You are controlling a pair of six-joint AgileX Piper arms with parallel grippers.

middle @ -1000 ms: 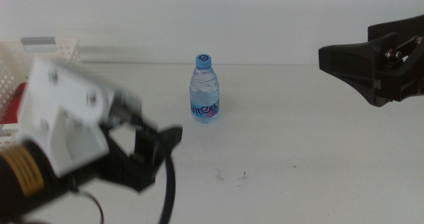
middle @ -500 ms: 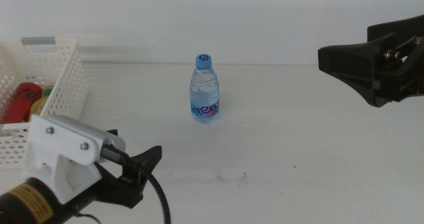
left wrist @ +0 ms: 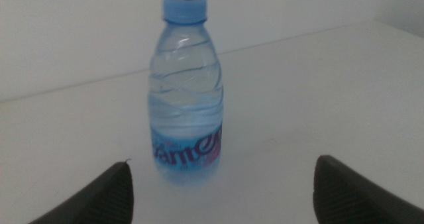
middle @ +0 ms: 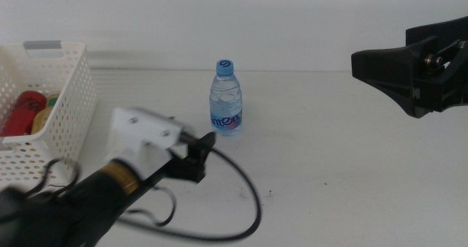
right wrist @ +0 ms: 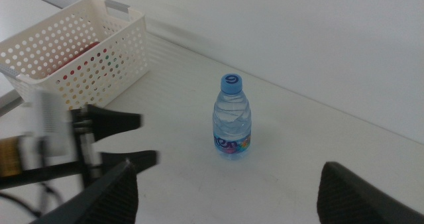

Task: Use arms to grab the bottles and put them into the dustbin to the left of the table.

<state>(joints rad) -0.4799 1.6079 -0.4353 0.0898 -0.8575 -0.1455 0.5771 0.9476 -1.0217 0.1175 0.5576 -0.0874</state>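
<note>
A clear water bottle with a blue cap (middle: 227,101) stands upright on the white table (middle: 329,152). My left gripper (middle: 202,154) is open and empty, pointing at the bottle from just short of it. In the left wrist view the bottle (left wrist: 185,91) stands between and beyond the two wide-apart jaws. The right wrist view shows the bottle (right wrist: 232,118) and the left gripper (right wrist: 147,139). A red can (middle: 22,108) and a yellow bottle (middle: 45,115) lie in the white dustbin (middle: 69,86) at the left. My right gripper (middle: 380,68) waits open, high at the right.
The dustbin (right wrist: 86,48) stands at the table's left end, well apart from the water bottle. A few dark specks (middle: 252,194) mark the table in front of the bottle. The left arm's black cable (middle: 241,218) loops low over the front of the table.
My left arm has swung away from the dustbin and moved right and forward, bringing its open gripper close to the water bottle. The right arm and the bottle have not moved.
</note>
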